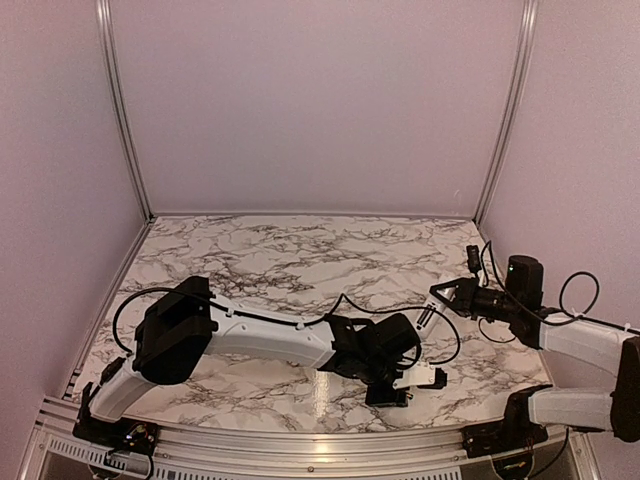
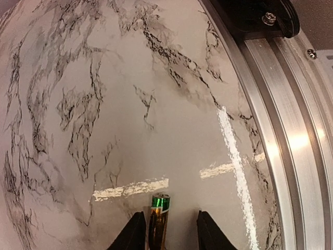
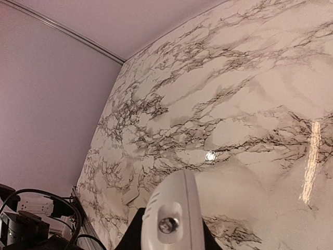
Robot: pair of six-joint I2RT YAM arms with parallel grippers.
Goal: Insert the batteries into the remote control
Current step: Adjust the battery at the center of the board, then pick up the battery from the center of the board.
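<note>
Wrist view only: battery [image 2: 158, 221] between spread left fingers [image 2: 134, 233]; right fingers [image 3: 133, 232] pinch remote control [image 3: 174, 208].

The counter [image 1: 300, 250] is white marble veined in dark grey and black. The battery [image 2: 158, 221] at the lower middle is coppery gold with a green band; the remote control [image 3: 179, 203] is white with dark markings.

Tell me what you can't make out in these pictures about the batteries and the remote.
- Gold cylindrical battery with green cap: left wrist view, lower end cut off by the bottom edge.
- Slim white plastic remote: right wrist view, seen end-on, so its face and battery bay are hidden.
- Second battery: in no view.
</note>
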